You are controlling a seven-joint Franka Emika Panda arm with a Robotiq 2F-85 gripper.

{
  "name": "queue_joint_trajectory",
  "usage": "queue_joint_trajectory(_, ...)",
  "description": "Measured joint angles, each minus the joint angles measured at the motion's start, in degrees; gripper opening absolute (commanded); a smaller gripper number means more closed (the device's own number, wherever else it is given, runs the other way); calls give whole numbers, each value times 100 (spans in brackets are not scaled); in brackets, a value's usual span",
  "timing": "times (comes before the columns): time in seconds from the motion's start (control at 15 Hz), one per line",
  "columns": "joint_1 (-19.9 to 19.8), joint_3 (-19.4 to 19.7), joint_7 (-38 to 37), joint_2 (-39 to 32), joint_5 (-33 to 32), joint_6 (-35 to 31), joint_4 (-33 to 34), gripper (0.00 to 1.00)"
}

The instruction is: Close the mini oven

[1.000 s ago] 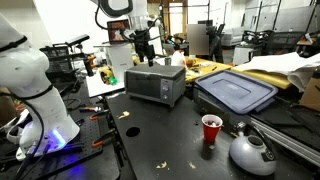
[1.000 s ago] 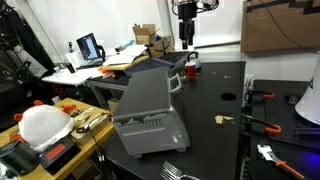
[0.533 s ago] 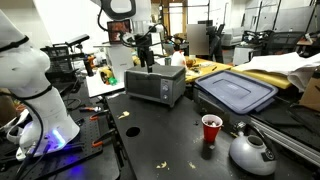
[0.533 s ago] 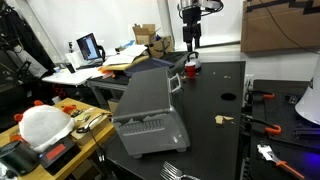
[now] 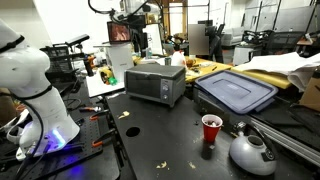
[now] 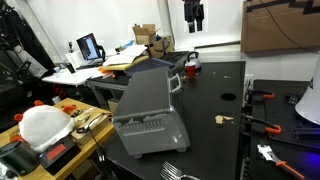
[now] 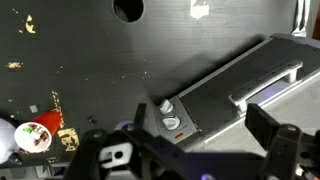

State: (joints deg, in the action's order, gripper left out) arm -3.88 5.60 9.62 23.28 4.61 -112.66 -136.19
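Evidently the job is as good as done. On the black table (image 5: 150, 135), just beside the flat grey-blue bin (image 5: 236, 92), the mini oven (image 5: 155, 84) sits toward the far side. Its dark glass door stands upright against the body, which I'd judge to be closed. Its long axis runs across the table, left to right in an exterior view, with the door facing that camera. In the wrist view it lies on a diagonal, knobs low and handle high. The gripper (image 6: 193, 16) hangs well above it and touches nothing, its fingers (image 7: 265, 130) spread apart and empty. It is probably held high to leave the door undisturbed.
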Motion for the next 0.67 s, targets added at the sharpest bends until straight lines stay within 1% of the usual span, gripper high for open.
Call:
queue_joint_trajectory(0.13, 11, -32, -1, 258, 14, 178, 93, 100)
queue_joint_trajectory(0.33, 50, -75, -38, 513, 15, 258, 169, 100)
queue_joint_trajectory(0.67, 78, -194, -370, 608, 15, 258, 179, 100)
